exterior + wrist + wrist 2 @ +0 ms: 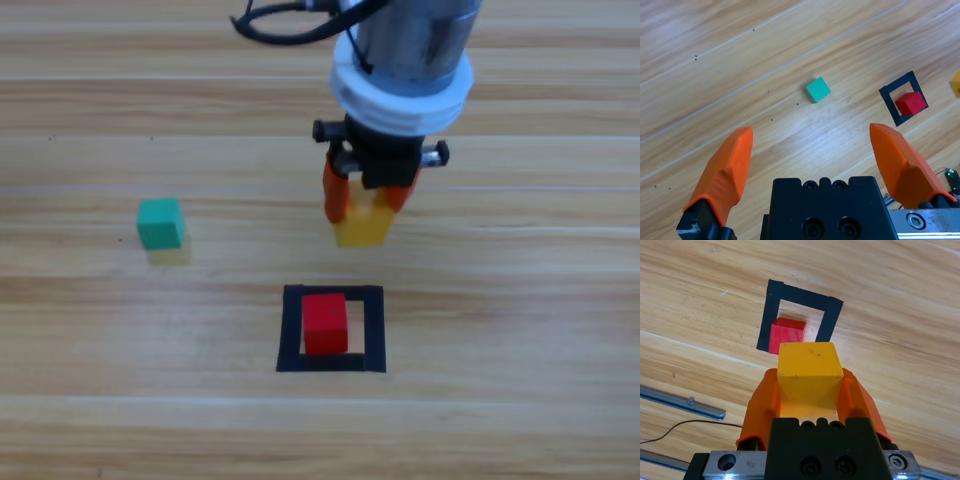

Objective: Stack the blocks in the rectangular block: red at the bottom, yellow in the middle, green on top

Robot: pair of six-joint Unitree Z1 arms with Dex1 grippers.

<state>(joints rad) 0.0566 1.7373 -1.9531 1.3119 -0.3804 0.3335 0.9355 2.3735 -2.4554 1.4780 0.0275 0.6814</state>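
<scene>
Above the surface (520, 300), the right end effector (366, 205) clamps the yellow cube (362, 225) short of the taped square (331, 329) holding the red cube (325, 322); the left end effector (815, 165) gapes apart, empty.

We see the right arm (415, 35) as a grey cylinder trailing a black cable (275, 30). Each gripper has a black body (817, 447) with round screws (812, 466) between two tapering orange fingers (727, 172), above a silver bar (732, 462).

Worktop (120, 400): light wooden planks beneath me, grain running across the frame; evenly lit, soft shadows; fills my view.
</scene>
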